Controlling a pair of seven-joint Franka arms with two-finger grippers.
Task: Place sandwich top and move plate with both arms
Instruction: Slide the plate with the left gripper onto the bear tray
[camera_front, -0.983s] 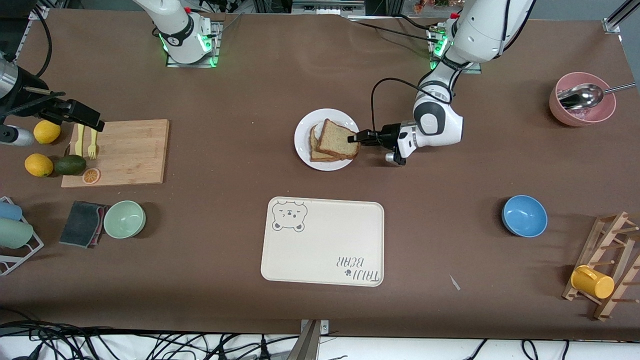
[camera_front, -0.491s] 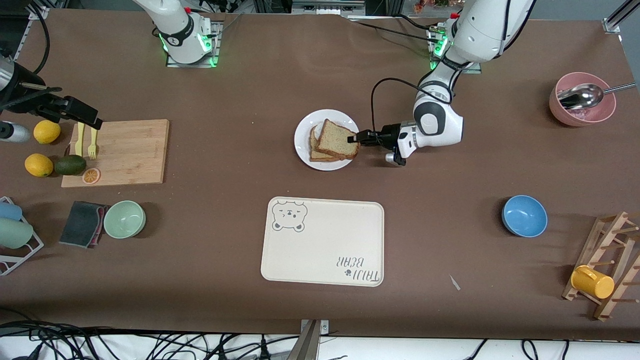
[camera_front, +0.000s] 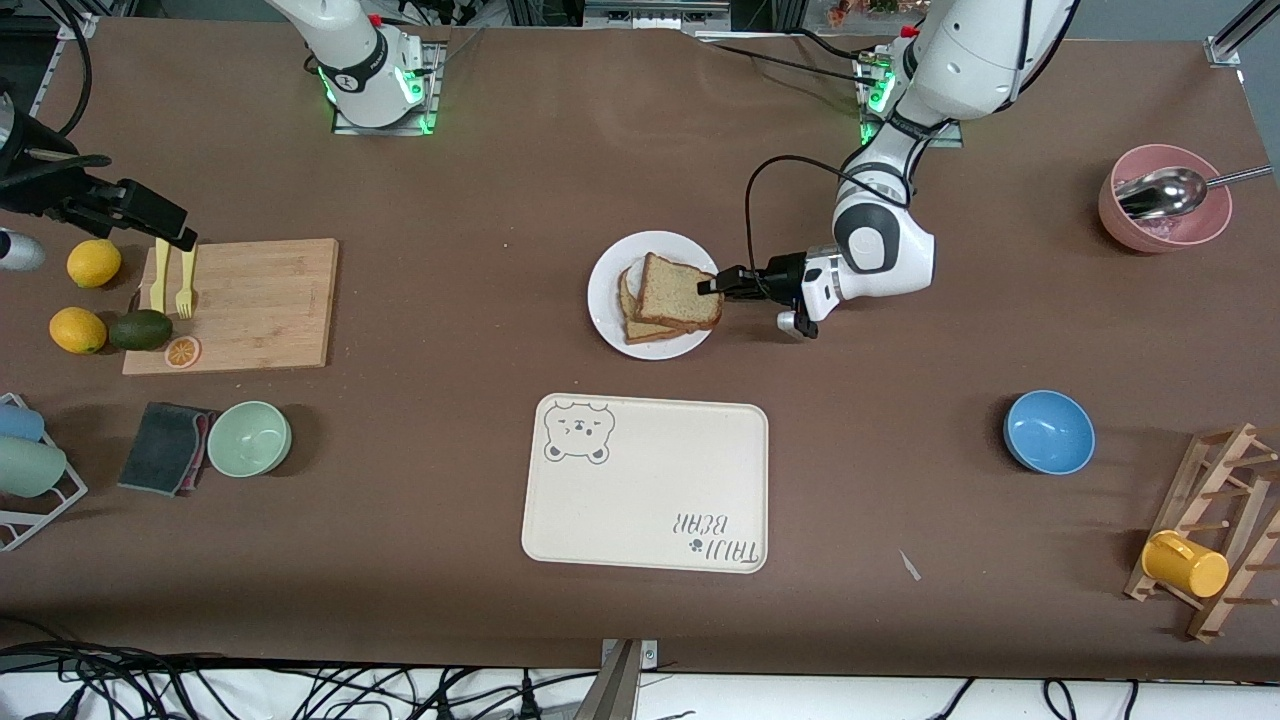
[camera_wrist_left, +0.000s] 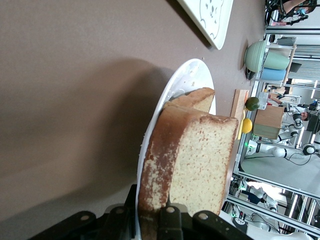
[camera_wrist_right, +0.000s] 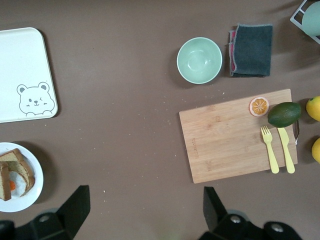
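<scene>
A: Brown-covered table (camera_front: 480, 500) is carrying the whole setup, both arm bases standing along the edge farthest from the front camera. Where is the bread sitting?

B: The sandwich top (camera_front: 679, 291) is lying tilted on the lower slice (camera_front: 634, 318), both on the white plate (camera_front: 609, 300) mid-table. The plate is sitting farther from the front camera than the bear-printed tray (camera_front: 646, 483).

A: Left gripper?

B: The left gripper (camera_front: 712, 285) is reaching in low from the left arm's end, at the plate's edge. Its fingers (camera_wrist_left: 170, 220) are clamping the rim of the plate; the left wrist view is showing the slice standing up right by the jaws, plate rim just beside it.

A: And the right one?

B: The right gripper (camera_front: 178, 238) is hanging high over the edge of the wooden cutting board (camera_front: 250, 300) at the right arm's end of the table, jaws spread wide, carrying nothing. That arm is waiting. Its wrist view is looking straight down on the board, with a yellow fork (camera_wrist_right: 269, 149) and knife (camera_wrist_right: 286, 149) on it, an orange slice (camera_wrist_right: 259, 106) at the corner and an avocado (camera_wrist_right: 284, 114) at its edge.

A: Anything else nearby?

B: A green bowl (camera_front: 249, 438) is sitting beside a dark folded cloth (camera_front: 166, 447), both nearer the camera than the board. A blue bowl (camera_front: 1048, 431) is sitting toward the left arm's end.
</scene>
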